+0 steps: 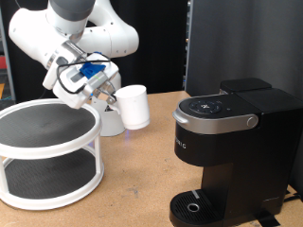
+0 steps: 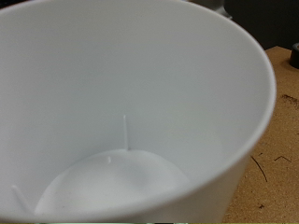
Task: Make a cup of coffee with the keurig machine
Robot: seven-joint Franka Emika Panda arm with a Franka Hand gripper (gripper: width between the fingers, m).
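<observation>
The cup [image 1: 133,106] is a plain white mug. It hangs tilted in the air between a white tiered stand and the keurig machine [image 1: 237,151], held at its side by my gripper [image 1: 109,95]. The black machine stands at the exterior view's right, with its silver-grey lid handle [image 1: 223,120] down and its round drip tray [image 1: 196,206] bare. In the wrist view the cup's inside [image 2: 121,112] fills the frame; it looks white and empty. My fingers do not show there.
A white two-tier round stand [image 1: 47,151] with dark mats stands at the exterior view's left. The wooden table top [image 1: 133,189] lies between the stand and the machine. A dark panel [image 1: 246,43] stands behind the machine.
</observation>
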